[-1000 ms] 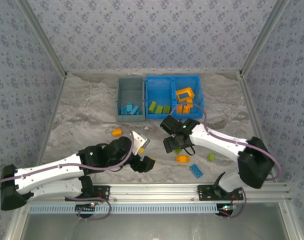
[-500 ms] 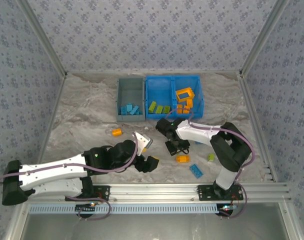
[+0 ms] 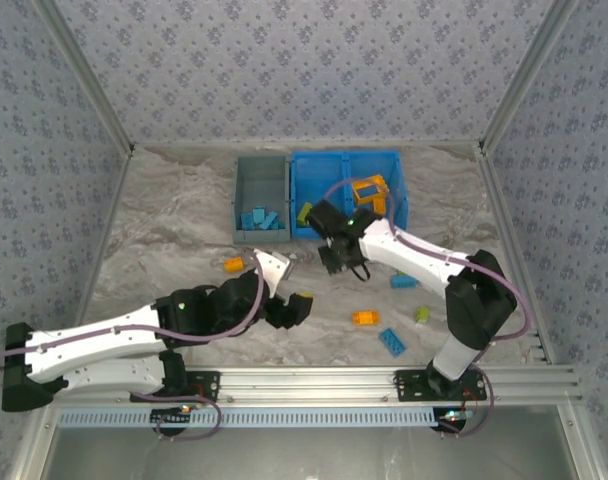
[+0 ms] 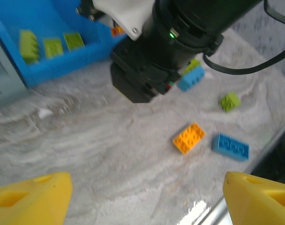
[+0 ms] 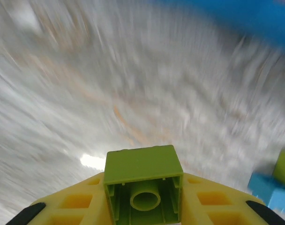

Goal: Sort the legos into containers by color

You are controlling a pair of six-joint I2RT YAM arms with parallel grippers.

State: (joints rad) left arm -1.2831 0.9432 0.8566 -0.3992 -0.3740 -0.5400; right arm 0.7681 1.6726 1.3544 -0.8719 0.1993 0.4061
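My right gripper [image 5: 143, 206] is shut on a lime green lego [image 5: 143, 180], which sits between its yellow fingers [image 5: 77, 204] with its hollow underside facing the camera. From above, that gripper [image 3: 334, 256] hovers just in front of the bright blue container [image 3: 346, 160], whose left compartment holds green legos [image 3: 319, 216] and whose right holds orange ones [image 3: 369, 192]. The grey-blue container [image 3: 262, 178] holds blue legos [image 3: 258, 218]. My left gripper [image 3: 286, 284] is open above bare table, with nothing between its fingers [image 4: 30, 197].
Loose on the table lie an orange brick [image 3: 233, 264] at the left, another orange brick [image 4: 189, 137], a flat blue brick [image 4: 230, 146], a small green brick [image 4: 229, 100] and a light blue brick [image 4: 191, 78]. The metal rail [image 3: 304, 380] runs along the near edge.
My right gripper has shut on the green lego, lifted it and carried it back and left towards the blue container. The left gripper has shifted slightly, still open.
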